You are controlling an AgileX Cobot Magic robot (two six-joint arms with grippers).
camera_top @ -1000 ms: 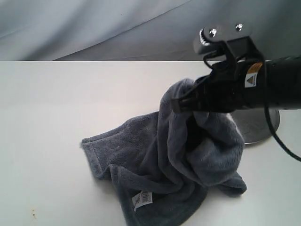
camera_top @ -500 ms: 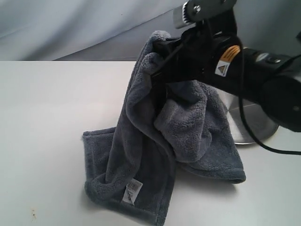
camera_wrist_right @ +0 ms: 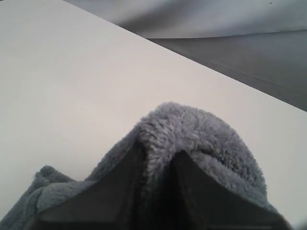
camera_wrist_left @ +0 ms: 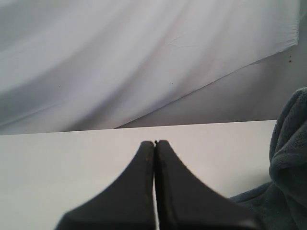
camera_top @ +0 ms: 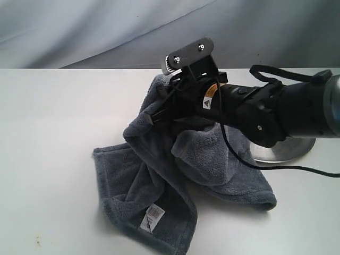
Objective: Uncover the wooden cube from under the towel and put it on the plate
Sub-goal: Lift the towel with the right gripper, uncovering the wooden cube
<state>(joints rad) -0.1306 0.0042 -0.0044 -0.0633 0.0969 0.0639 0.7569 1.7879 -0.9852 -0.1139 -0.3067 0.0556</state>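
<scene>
One white table | grey drape | right gripper pinches towel (left gripper closed)

There is one towel, bearing one small white label, and it lies on one white table. One steel plate shows, partly hidden. The grippers number two: the right gripper and the left gripper, each seen in its own wrist view. The exterior view shows one black arm. One grey backdrop sheet hangs behind.
</scene>
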